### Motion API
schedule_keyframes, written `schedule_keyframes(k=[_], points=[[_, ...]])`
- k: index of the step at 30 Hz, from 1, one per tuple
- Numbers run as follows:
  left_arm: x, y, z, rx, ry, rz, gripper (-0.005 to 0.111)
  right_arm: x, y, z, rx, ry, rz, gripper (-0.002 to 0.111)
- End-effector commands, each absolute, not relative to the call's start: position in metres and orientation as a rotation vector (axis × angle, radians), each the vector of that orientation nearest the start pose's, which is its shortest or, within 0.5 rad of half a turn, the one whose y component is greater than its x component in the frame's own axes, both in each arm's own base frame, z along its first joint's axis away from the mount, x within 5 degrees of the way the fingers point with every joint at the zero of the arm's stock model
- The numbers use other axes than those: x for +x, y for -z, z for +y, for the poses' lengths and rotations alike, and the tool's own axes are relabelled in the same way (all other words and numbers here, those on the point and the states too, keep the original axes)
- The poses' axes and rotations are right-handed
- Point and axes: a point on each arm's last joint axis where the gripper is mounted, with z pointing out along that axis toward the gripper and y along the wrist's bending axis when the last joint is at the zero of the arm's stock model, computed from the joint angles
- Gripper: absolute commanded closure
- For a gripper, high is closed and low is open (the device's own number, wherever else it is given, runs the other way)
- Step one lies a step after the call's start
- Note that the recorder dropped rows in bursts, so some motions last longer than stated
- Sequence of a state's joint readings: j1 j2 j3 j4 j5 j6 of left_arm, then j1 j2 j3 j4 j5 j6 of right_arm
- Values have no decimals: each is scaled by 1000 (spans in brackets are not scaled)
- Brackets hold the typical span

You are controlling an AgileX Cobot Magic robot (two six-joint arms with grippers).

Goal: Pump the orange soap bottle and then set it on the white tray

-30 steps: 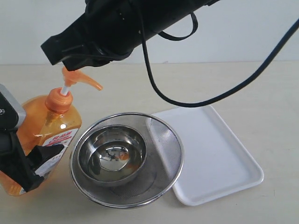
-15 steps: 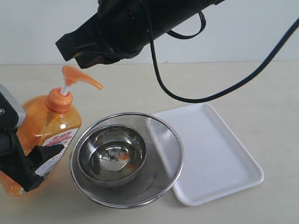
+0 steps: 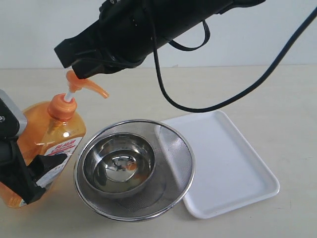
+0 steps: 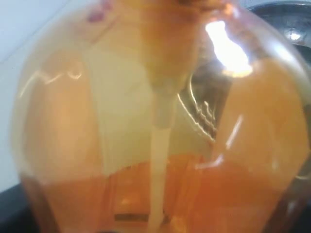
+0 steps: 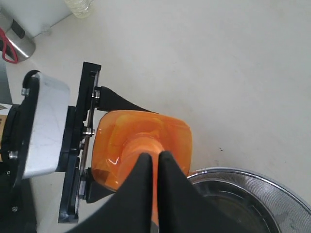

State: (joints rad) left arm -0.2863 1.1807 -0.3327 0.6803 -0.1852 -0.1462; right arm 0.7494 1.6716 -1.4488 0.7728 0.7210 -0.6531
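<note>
Item 1. The orange soap bottle (image 3: 42, 131) is standing at the near left of the table (image 3: 267, 94), just left of the steel mesh strainer (image 3: 174, 148) and well apart from the white tray (image 3: 233, 163). It is leaning slightly. Its base is partly hidden, so contact with the table cannot be confirmed.

Item 2. The left gripper (image 3: 42, 167) is grasping the bottle's lower body, one black finger (image 3: 53, 162) lying across the label. The right wrist view is showing a finger on each flank of the bottle. In the left wrist view the translucent body is filling the frame, with liquid in the lower part.

Item 3. The right gripper (image 3: 75, 70) is reaching in from above, its jaws clenched together and holding nothing. Its tips are sitting on top of the orange pump head (image 3: 85, 85).

Item 4. The white tray is lying at the right, its far-left corner tucked under the strainer's rim, with nothing resting in it. A steel bowl (image 3: 119, 166) is sitting inside the strainer.
</note>
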Motion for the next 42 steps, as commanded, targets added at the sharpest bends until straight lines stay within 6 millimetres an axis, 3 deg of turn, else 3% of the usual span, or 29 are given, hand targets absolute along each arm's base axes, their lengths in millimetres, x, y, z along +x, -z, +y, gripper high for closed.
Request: schedule_keyframes(k=[1, 16, 35, 42], points=[[189, -195, -70, 904, 28, 1929, 102, 247, -325, 293, -1176, -942, 2108, 108], [189, -196, -71, 904, 29, 1926, 102, 246, -300, 307, -1231, -960, 2190, 108], [189, -196, -71, 904, 31, 1924, 102, 244, -297, 307, -1241, -971, 2214, 108], [189, -196, -71, 904, 32, 1923, 102, 242, -279, 320, -1266, -970, 2237, 108]])
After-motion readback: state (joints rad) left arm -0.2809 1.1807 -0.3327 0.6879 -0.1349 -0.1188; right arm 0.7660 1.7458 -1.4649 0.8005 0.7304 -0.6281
